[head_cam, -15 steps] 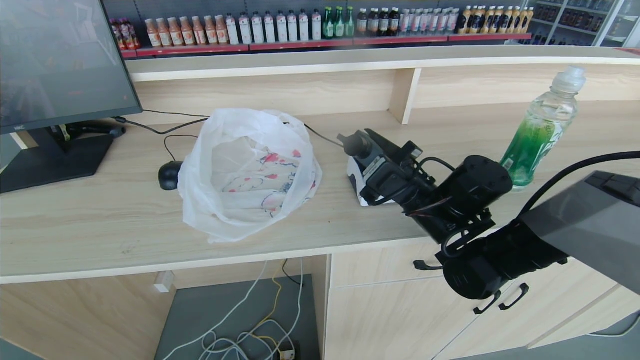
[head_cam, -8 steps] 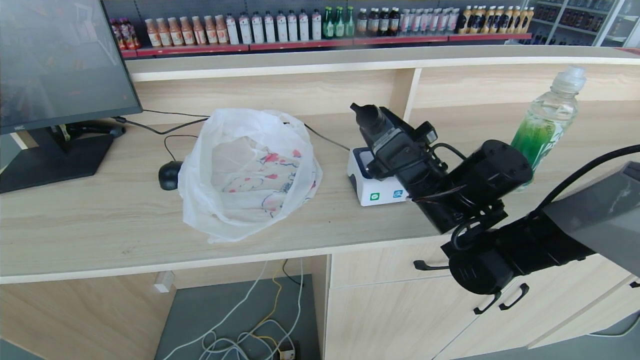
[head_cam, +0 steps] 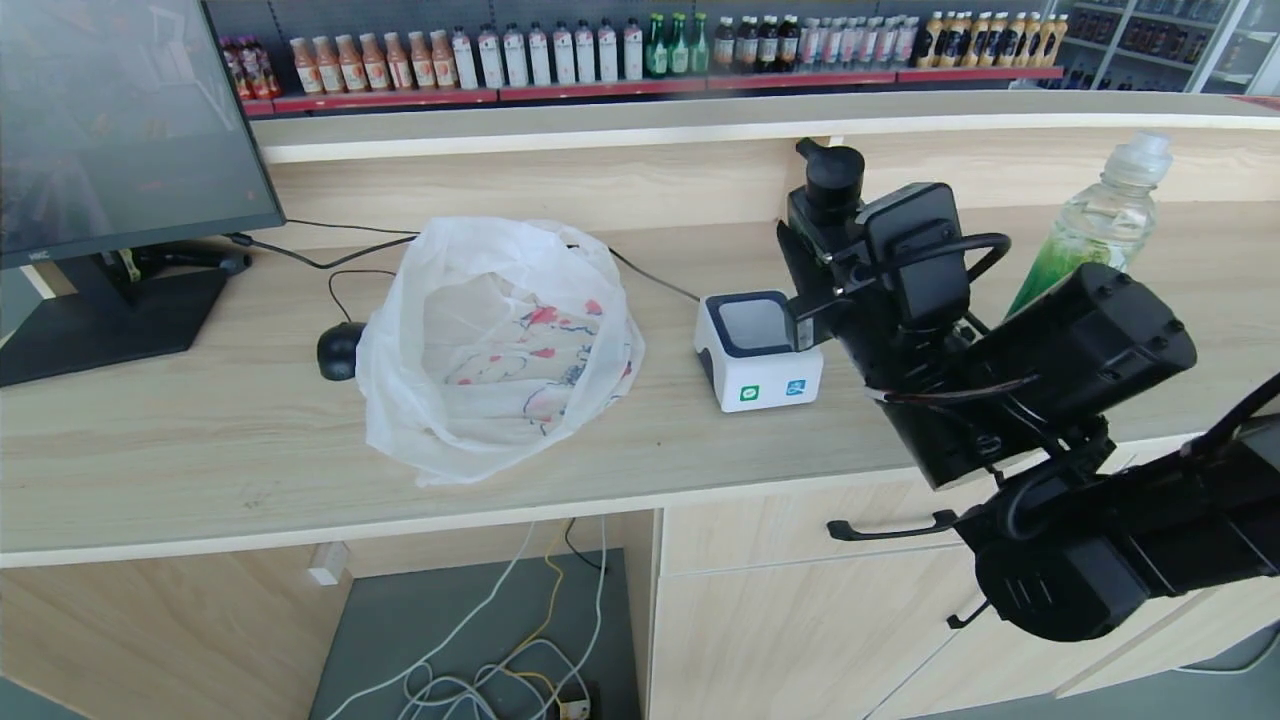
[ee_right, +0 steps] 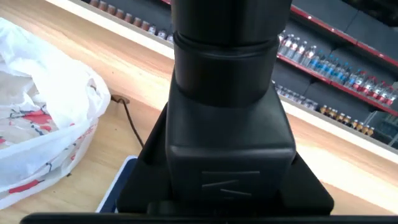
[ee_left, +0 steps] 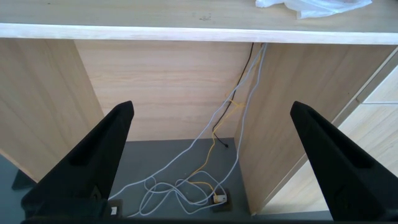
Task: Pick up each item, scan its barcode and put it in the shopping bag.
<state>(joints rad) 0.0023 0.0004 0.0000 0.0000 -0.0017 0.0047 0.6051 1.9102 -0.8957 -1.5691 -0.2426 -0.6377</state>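
My right tool (head_cam: 826, 165) has just moved. A moment ago it hung low over the scanner (head_cam: 757, 350) and hid it. Now it is up high and past the scanner, closer to the bottle (head_cam: 1100, 220) but not touching it. This tool is partly closed, around a thing it holds.

The bottle stands upright on the table (head_cam: 200, 440), on the far right, just where it was. The shopping bag (head_cam: 495, 345) has not moved either. It sits beside the scanner, on my left of it.

My left tool (ee_left: 212, 107) is wide and holds nothing. It hangs down below the table edge.

I think the black pump bottle in my right tool is next — scan it, then bag it.
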